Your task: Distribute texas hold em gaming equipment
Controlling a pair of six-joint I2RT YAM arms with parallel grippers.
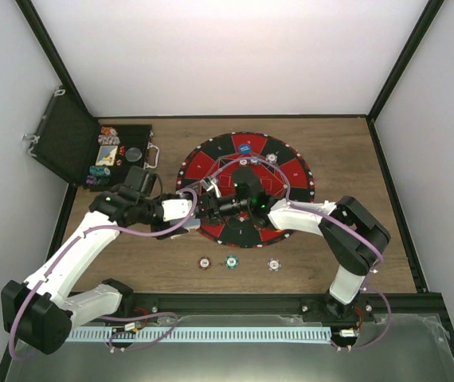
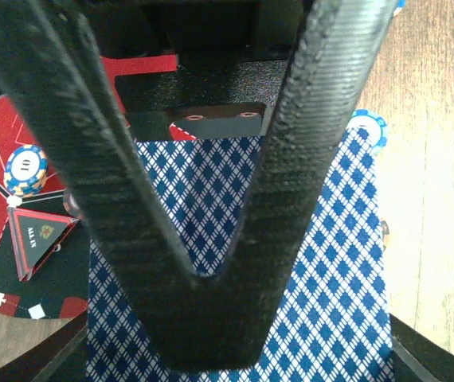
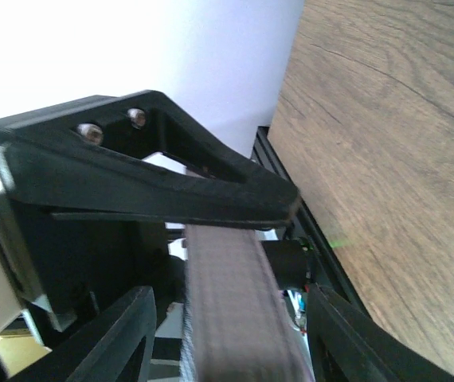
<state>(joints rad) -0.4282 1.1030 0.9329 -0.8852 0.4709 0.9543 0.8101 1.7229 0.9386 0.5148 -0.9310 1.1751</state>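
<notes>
The deck of playing cards is what I watch first. It sits up off the worktop over the left part of the round red-and-black mat, about midway between the far and near edges, with the blue diamond backs facing my left wrist camera. From the right wrist I see the same deck edge-on as a grey striped block.

The left gripper is right over the top card. Its black fingers are part open, most likely stopped by the deck between them. The right gripper meets it from the other side. One finger lies across the end of the deck, its partner is hidden from me, so I cannot tell how tightly it is closed.

A pale blue-striped chip peeks out at the deck's edge. A blue button lies on the mat's far side. Between the mat and the near edge three chips sit in a row, well apart: brown chip, teal chip, white chip.

The black case stands open at the far left corner.
</notes>
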